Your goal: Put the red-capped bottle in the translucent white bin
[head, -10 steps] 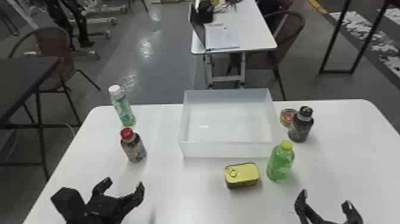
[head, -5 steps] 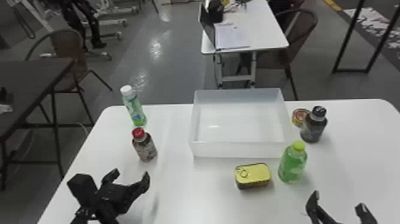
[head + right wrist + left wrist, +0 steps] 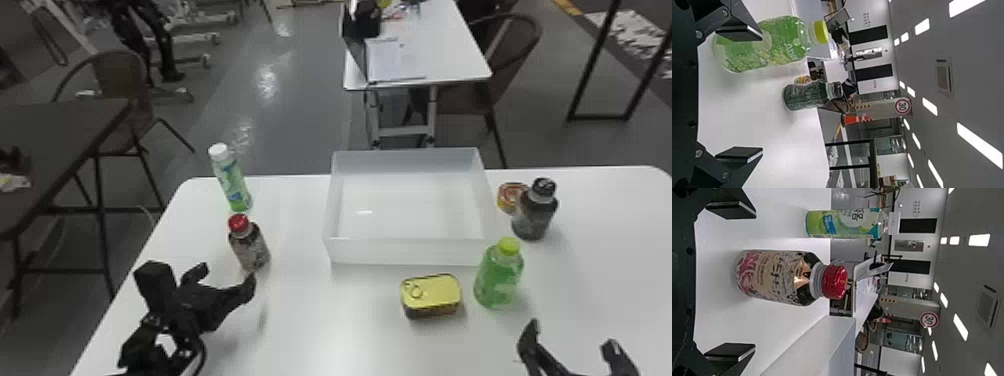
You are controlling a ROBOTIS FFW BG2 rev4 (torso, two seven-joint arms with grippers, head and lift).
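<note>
My left gripper (image 3: 225, 280) stands open low over the table's left part, just on the near side of the upright red-capped bottle (image 3: 251, 247). In the left wrist view the bottle (image 3: 777, 277) stands beyond the open left gripper (image 3: 730, 282), in line with the space between its fingers and not held. The translucent white bin (image 3: 410, 251) sits to the bottle's right, with nothing inside. Parked at the near right, my right gripper (image 3: 572, 337) is open; in the right wrist view the right gripper (image 3: 739, 94) holds nothing.
A white-capped bottle (image 3: 233, 182) stands behind the red-capped one. Near the bin's front are a yellow tin (image 3: 431, 296) and a green bottle (image 3: 499, 277). A dark bottle (image 3: 534, 212) and a small round can (image 3: 510, 196) stand right of the bin.
The head view has shifted, so the table's things appear farther right. My left gripper has come closer to the red-capped bottle and remains open.
</note>
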